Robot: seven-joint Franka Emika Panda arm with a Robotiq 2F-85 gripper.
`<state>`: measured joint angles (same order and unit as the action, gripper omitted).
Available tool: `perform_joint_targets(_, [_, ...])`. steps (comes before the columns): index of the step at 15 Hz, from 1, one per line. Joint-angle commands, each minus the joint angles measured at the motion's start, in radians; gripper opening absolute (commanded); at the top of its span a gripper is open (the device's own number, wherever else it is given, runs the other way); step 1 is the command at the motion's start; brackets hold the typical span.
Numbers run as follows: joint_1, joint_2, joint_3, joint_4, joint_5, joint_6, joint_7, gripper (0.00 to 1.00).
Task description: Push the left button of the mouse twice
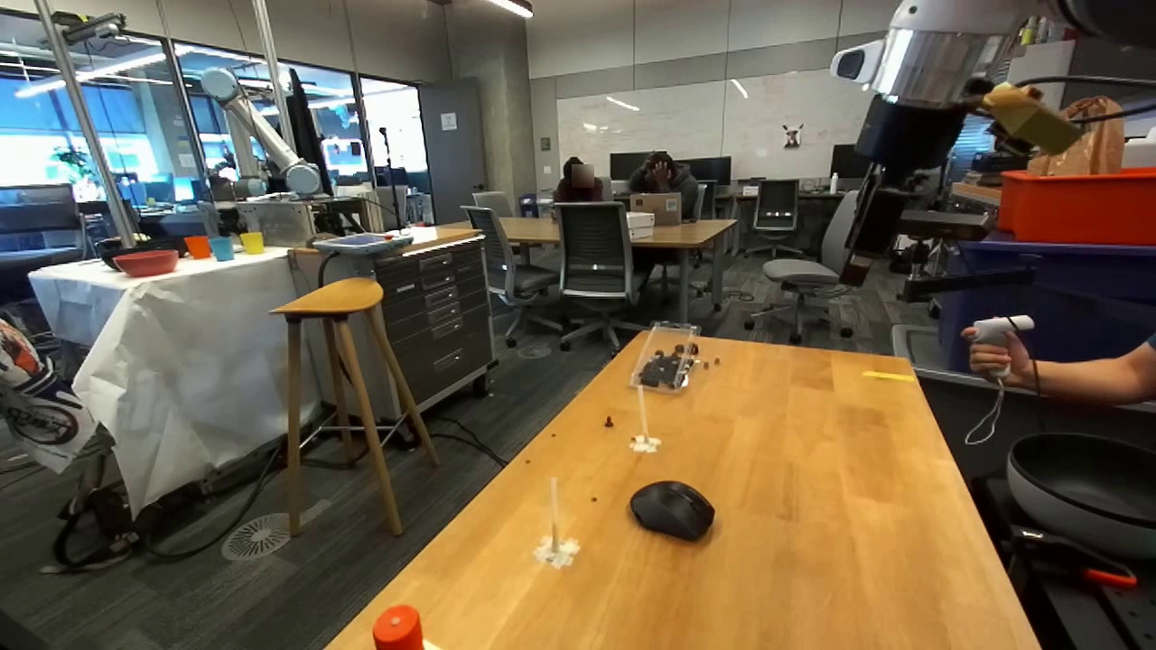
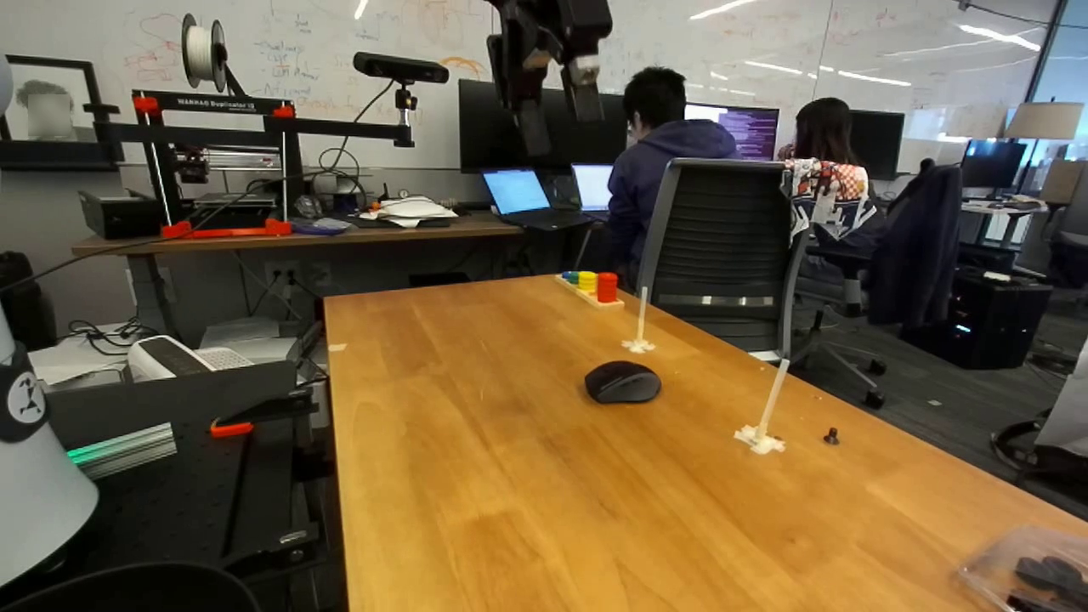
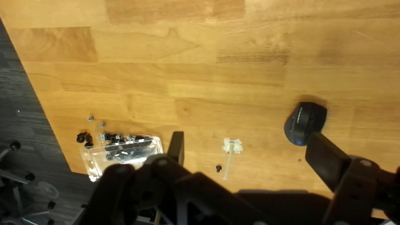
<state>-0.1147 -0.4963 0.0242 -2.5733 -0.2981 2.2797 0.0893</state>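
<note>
The black mouse (image 1: 673,512) lies on the wooden table in both exterior views (image 2: 623,382). In the wrist view the mouse (image 3: 303,122) is right of centre, its lower right edge covered by a fingertip. I cannot make out the left button as a separate part. My gripper (image 2: 561,123) is high above the table, well apart from the mouse. In the wrist view the gripper (image 3: 247,139) has its fingers wide apart with nothing between them. An exterior view shows the gripper (image 1: 858,257) at upper right, beyond the mouse.
Two thin upright sticks (image 1: 554,515) (image 1: 644,415) are taped to the table near the mouse. A clear box (image 1: 673,348) of small dark parts lies at one end. A small dark screw (image 3: 218,168) lies loose. A red-orange piece (image 2: 606,287) stands on a wooden base near the edge.
</note>
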Motion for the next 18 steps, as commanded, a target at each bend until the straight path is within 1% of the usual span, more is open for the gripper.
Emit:
perform_joint_targets(1, [-0.01,0.173,0.006,0.09,-0.006,0.047,0.05,1.0])
perform_joint_targets(3, [-0.003,0.251,0.012,0.117,-0.011,0.069,0.074,1.0])
perform_joint_targets(4, [0.001,0.283,0.013,0.13,-0.019,0.084,0.079,0.75])
perform_joint_targets(5, [0.004,0.318,0.015,0.147,-0.023,0.091,0.091,0.74])
perform_joint_targets(8, [0.019,0.42,0.023,0.201,-0.05,0.102,0.134,0.49])
perform_joint_targets(10, [0.035,0.483,0.026,0.239,-0.084,0.105,0.179,0.35])
perform_joint_targets(11, [0.046,0.513,0.025,0.257,-0.105,0.102,0.201,0.27])
perform_joint_targets(14, [0.091,0.602,0.019,0.313,-0.175,0.093,0.265,0.05])
perform_joint_targets(15, [0.108,0.632,0.015,0.333,-0.201,0.09,0.288,0.01])
perform_joint_targets(18, [0.158,0.716,0.005,0.396,-0.217,0.073,0.309,0.0])
